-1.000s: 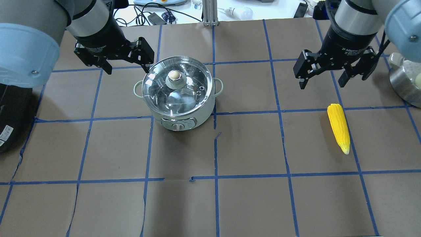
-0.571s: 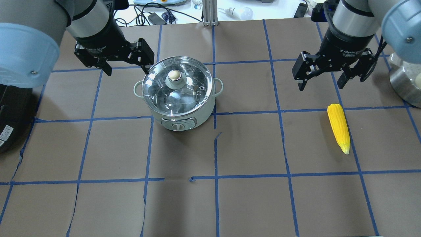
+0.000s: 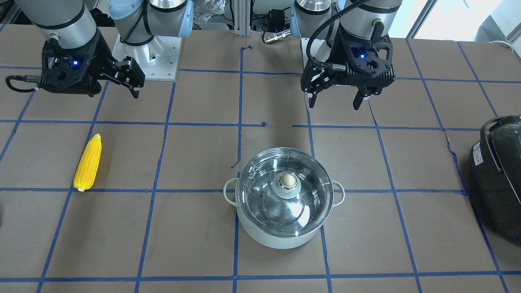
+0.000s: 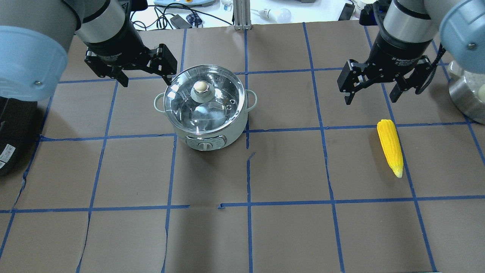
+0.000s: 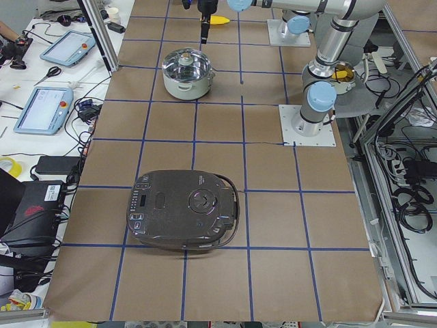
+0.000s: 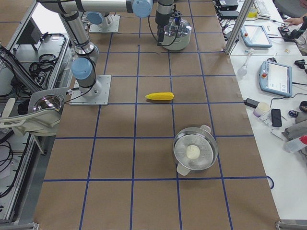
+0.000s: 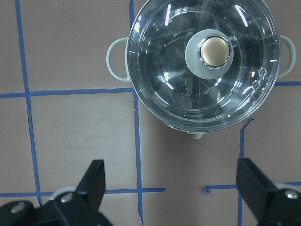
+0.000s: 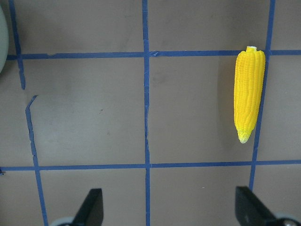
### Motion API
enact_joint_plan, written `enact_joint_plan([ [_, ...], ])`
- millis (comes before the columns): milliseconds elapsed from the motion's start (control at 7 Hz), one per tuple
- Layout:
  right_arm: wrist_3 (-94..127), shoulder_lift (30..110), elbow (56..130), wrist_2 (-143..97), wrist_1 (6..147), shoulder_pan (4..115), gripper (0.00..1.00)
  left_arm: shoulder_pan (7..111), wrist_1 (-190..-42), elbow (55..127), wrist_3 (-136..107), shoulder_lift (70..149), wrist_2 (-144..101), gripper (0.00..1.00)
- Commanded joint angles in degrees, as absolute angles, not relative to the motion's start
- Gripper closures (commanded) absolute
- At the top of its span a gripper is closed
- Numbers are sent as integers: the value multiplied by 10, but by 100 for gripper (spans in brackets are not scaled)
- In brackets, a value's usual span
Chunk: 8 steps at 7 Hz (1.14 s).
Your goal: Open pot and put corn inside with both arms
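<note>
The mint-green pot [image 4: 206,141] stands left of the table's middle with its clear glass lid [image 4: 212,110] and brass knob [image 4: 201,88] on it; it also shows in the front view [image 3: 281,240]. The yellow corn [image 4: 390,148] lies flat on the right, and also shows in the right wrist view [image 8: 249,94]. My left gripper [image 4: 146,79] is open and empty and hovers above the table by the pot's left side; its wrist view shows the lid [image 7: 207,61] beyond its fingers. My right gripper [image 4: 370,98] is open and empty and hovers up and left of the corn.
A black appliance [image 4: 11,136] with a handle sits at the table's left edge. A steel bowl [image 4: 468,94] with a white lump in it stands at the right edge. Brown paper with blue tape lines covers the table. Cables and devices lie beyond the far edge.
Both grippers have kept their places and stay open. The pot, the lid and the corn have not moved.
</note>
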State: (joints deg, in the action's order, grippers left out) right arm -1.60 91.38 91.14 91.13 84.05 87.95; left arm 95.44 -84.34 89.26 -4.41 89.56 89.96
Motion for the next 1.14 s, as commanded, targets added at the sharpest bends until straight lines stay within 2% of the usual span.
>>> enact_joint_plan([
  [0, -16, 913, 911, 911, 840, 879, 0, 954, -850, 887, -48, 904, 900, 0],
  [286, -16, 913, 911, 909, 840, 879, 0, 958, -853, 874, -96, 955, 896, 0],
  [1000, -17, 910, 918, 906, 818, 879, 0, 1022, -746, 836, -188, 1098, 899, 0],
])
